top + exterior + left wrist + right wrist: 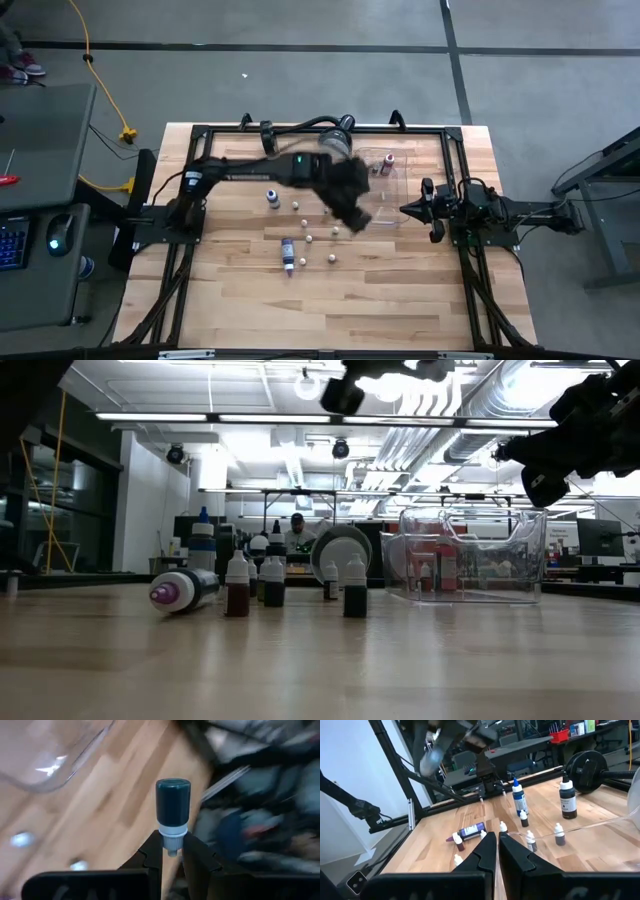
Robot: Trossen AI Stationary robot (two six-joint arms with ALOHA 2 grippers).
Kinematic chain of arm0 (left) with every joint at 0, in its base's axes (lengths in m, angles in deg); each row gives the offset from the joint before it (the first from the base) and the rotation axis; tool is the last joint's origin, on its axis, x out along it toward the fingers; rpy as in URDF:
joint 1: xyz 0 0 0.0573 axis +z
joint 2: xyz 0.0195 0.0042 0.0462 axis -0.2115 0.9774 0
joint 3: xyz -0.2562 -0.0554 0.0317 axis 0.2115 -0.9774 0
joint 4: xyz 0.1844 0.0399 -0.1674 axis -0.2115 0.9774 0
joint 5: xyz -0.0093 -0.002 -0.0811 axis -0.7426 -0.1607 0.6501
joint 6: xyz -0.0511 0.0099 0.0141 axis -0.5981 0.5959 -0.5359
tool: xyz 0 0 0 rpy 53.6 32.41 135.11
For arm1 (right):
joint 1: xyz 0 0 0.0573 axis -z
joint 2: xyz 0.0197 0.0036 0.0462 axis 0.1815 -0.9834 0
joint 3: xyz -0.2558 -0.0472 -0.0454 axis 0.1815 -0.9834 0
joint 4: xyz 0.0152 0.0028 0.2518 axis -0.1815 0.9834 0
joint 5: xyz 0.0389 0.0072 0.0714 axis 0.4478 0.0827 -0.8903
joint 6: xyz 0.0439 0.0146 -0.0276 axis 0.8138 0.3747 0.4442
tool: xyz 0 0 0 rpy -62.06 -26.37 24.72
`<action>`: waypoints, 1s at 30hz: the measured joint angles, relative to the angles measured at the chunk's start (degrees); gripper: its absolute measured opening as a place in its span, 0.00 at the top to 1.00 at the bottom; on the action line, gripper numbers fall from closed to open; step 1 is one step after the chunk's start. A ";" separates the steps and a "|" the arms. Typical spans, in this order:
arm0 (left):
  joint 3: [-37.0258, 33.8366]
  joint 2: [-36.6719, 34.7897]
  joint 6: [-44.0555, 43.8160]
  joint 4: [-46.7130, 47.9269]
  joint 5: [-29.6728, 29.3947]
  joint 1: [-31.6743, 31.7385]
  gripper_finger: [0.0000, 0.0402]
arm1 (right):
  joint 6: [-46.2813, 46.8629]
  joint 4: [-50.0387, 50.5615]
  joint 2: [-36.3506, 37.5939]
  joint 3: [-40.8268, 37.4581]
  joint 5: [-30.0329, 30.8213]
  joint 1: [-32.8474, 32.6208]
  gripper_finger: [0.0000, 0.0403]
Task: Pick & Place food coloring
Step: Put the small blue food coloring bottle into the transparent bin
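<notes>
Dark teal bottle (173,802), white cap; black left gripper (172,854); clear tray (470,555).

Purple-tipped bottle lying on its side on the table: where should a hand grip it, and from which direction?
Take the purple-tipped bottle by its cylindrical body mid-length, probably straight down from above, closing across its width: it lies flat with both sides exposed, and the tapered tip offers little hold. The left hand is busy, clamping a dark dropper bottle by its cap.

The dark left arm reaches toward frame centre, its hand (172,851) clamped closed; the dark right arm's hand (496,851), fingers together, waits centre-right.
</notes>
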State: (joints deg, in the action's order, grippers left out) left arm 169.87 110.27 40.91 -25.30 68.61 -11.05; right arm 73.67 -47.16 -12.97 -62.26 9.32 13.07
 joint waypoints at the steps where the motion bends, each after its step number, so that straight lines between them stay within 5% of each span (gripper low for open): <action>1: -0.30 0.00 -2.91 -2.24 2.26 1.26 0.90 | 0.04 0.00 0.00 -0.01 -0.06 0.00 0.97; 13: -9.78 0.00 -32.17 -24.19 26.07 9.70 0.90 | -8.65 -0.40 0.00 0.00 -5.05 -0.01 0.97; 20: -16.47 0.02 -43.64 -24.52 38.18 11.56 0.90 | -16.55 2.85 -1.27 3.33 -5.98 -0.02 0.97; 30: -19.27 0.69 -53.82 -25.10 40.41 14.57 0.90 | -27.05 14.48 -21.21 21.88 2.49 -0.02 0.96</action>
State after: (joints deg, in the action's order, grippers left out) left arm 150.60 110.97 -12.91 -50.40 109.01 3.52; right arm 46.62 -32.68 -34.18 -40.38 11.81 13.05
